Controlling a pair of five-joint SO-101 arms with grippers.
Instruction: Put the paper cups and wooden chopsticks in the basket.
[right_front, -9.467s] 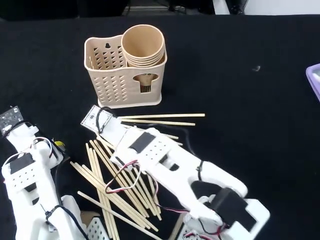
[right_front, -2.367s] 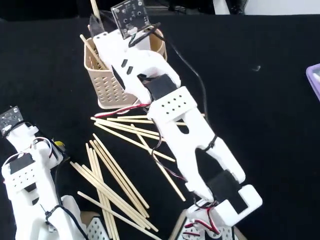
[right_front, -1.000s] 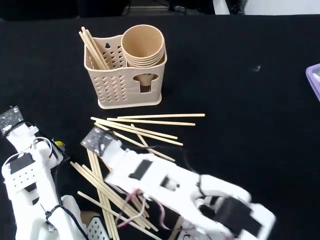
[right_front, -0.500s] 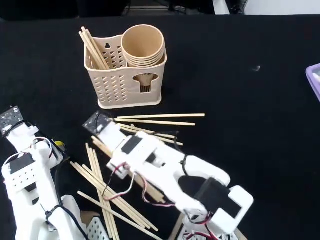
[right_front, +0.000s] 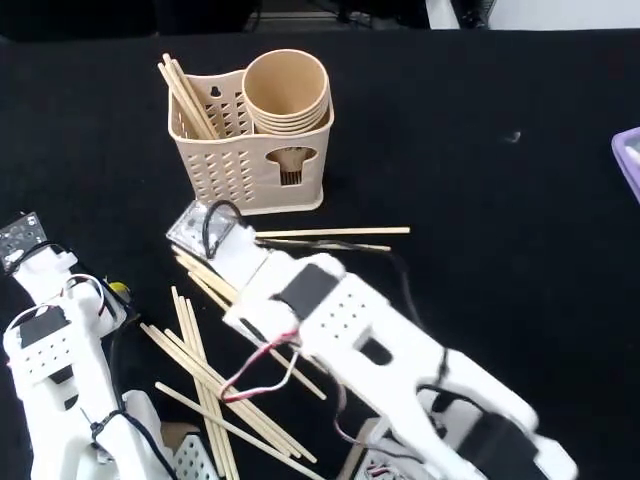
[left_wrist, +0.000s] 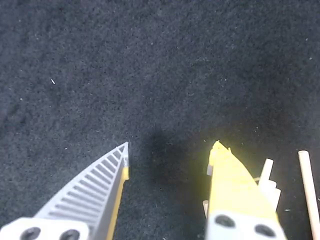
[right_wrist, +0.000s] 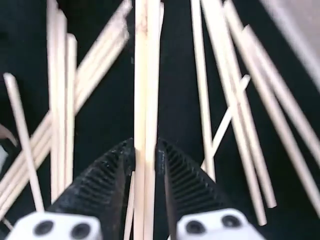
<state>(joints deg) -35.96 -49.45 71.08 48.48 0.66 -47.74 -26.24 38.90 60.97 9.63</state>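
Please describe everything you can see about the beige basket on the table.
The basket is beige, plastic-looking, with rows of small holes in its walls and a keyhole-shaped cutout in front. It stands upright on the black table. One compartment holds a stack of paper cups; the other holds several wooden chopsticks leaning outward over its rim.

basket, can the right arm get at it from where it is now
Probably yes. The right end effector, shut on two chopsticks, sits close in front of the basket with nothing standing between, and the compartment beside the cups is open on top.
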